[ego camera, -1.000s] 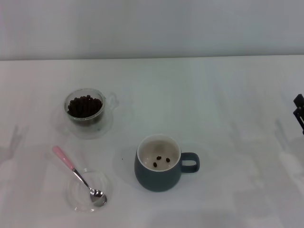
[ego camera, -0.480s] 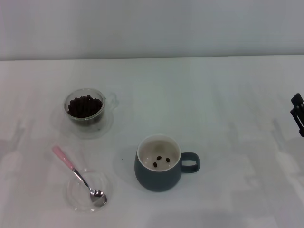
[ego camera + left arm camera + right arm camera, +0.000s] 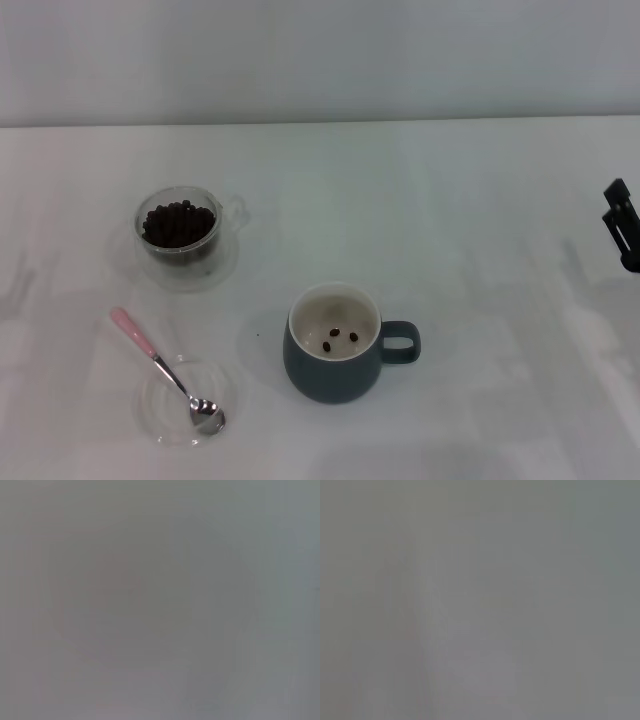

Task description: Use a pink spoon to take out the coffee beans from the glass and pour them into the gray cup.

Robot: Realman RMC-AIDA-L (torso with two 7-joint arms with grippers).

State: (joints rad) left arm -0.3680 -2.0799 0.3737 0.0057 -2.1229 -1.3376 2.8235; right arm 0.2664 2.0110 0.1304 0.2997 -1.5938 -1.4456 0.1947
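- The glass [image 3: 178,228] sits at centre left of the head view on the white bench [image 3: 450,400], well filled with coffee beans [image 3: 178,222].
- The pink spoon [image 3: 165,372] lies lower left, bowl resting in a clear dish [image 3: 188,402], pink handle pointing up and left.
- The gray cup [image 3: 335,343] stands at lower centre, handle to the right, with three beans on its floor.
- The right tool [image 3: 622,225] shows only at the right edge, well apart from everything; I cannot tell whether it is open or closed. The left tool is out of sight.
- This fits either more scooping to come or a spoon laid down after pouring.
- For any scoop, grip the pink handle end, keep the spoon bowl level and tip over the cup's middle.
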